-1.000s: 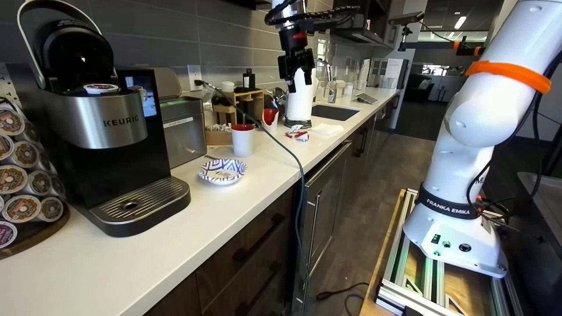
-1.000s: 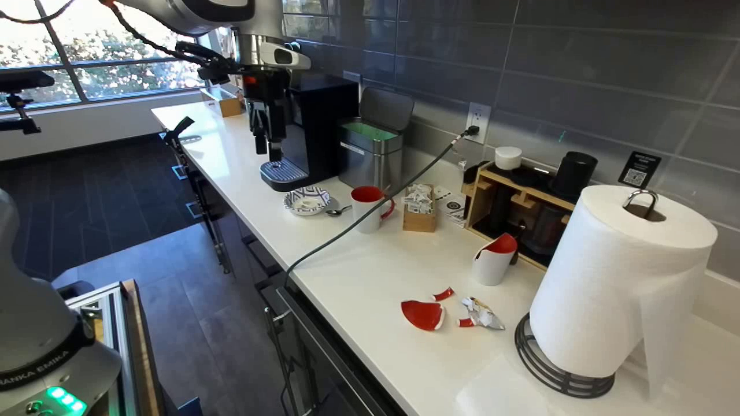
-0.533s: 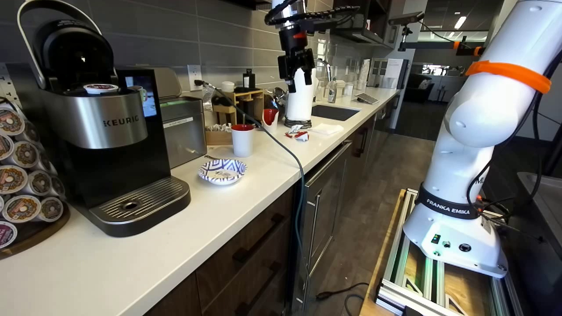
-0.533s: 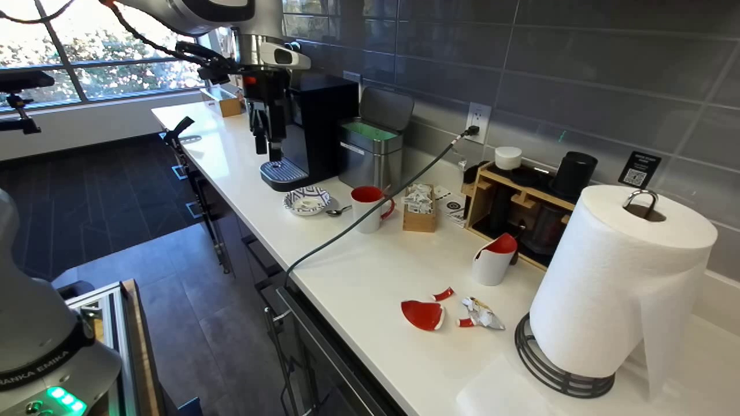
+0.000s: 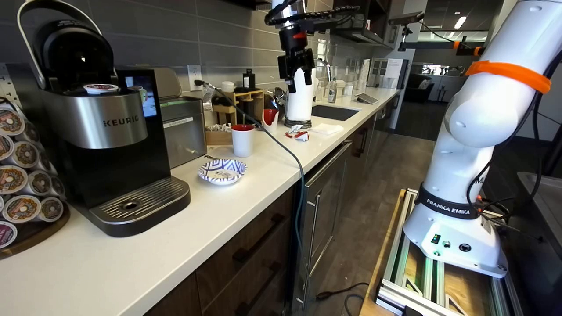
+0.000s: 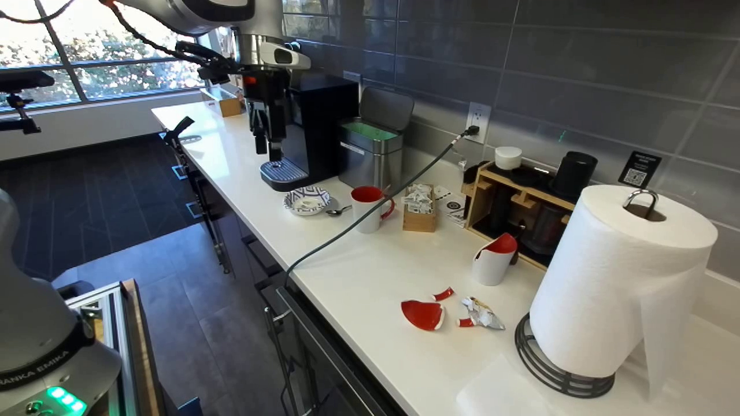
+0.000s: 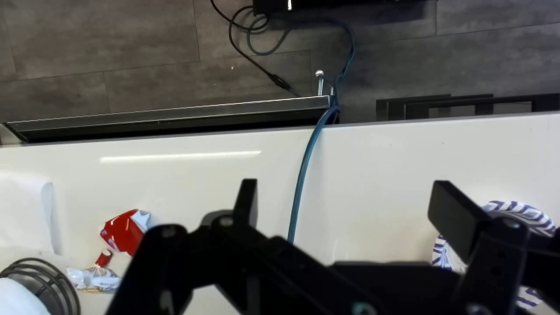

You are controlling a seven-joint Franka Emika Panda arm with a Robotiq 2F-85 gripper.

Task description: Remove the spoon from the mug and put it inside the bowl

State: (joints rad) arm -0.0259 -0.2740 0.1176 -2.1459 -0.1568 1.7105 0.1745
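Note:
The white mug with a red inside stands upright on the counter in both exterior views. A thin tip shows above its rim; I cannot tell whether it is a spoon handle. A dark metal spoon lies on the counter between mug and bowl. The white and blue bowl sits near the coffee machine in both exterior views; it is partly behind a finger in the wrist view. My gripper is open and empty, high above the counter, in both exterior views. The mug is out of the wrist view.
A power cord slants across the counter in front of the mug. The coffee machine, metal bin, wooden packet box, broken cup, red shards and paper towel roll stand or lie around.

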